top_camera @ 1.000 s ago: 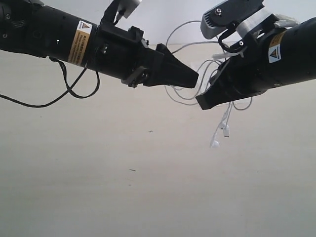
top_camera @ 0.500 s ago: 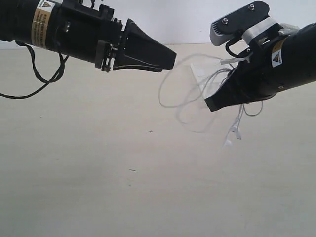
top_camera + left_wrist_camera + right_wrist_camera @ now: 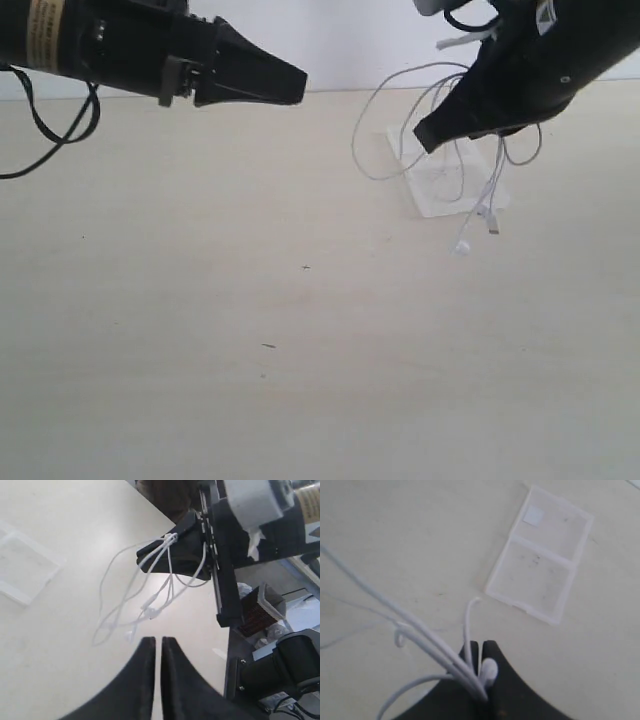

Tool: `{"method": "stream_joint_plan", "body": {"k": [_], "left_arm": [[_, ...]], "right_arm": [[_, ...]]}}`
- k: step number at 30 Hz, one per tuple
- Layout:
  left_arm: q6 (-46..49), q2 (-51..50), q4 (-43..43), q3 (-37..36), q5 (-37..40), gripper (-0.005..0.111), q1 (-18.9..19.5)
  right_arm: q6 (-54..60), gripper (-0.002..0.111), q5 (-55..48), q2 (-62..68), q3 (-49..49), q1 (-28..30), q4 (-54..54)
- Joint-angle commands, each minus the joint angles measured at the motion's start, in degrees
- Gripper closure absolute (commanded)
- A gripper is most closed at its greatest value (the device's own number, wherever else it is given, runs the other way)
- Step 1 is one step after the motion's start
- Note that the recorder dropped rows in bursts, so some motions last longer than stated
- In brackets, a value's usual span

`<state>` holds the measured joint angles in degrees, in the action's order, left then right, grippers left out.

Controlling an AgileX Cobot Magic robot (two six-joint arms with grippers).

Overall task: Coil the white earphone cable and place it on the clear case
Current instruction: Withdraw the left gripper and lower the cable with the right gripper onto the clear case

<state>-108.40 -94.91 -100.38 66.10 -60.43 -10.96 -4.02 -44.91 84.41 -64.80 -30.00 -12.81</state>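
The pale table (image 3: 300,380) lay nearest. Farther back on the left, the left gripper (image 3: 299,86) hung above it, fingers pressed together and empty. Well apart to the right, the right gripper (image 3: 422,135) pinched several strands of the white earphone cable (image 3: 456,670). Its loops and earbuds (image 3: 462,245) dangled short of the clear case (image 3: 435,196), which lay flat on the table farther back.

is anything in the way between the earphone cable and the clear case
Nothing visible. The thin white earphone cable hangs from the right gripper, with only air between it and the flat clear plastic case.
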Motion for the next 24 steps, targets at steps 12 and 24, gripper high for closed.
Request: {"method": "stream_joint_plan", "body": {"k": [12, 24], "left_arm": [[2.6, 17.3, 0.4, -3.2, 3.1, 0.107, 12.8], [9.8, 27.1, 5.3, -14.3, 11.4, 0.107, 13.1]], "right_arm": [[12.0, 0.108, -25.1, 25.2, -34.0, 14.0, 12.8], [9.8, 0.108, -25.1, 43.2, -49.3, 19.4, 12.8]]}}
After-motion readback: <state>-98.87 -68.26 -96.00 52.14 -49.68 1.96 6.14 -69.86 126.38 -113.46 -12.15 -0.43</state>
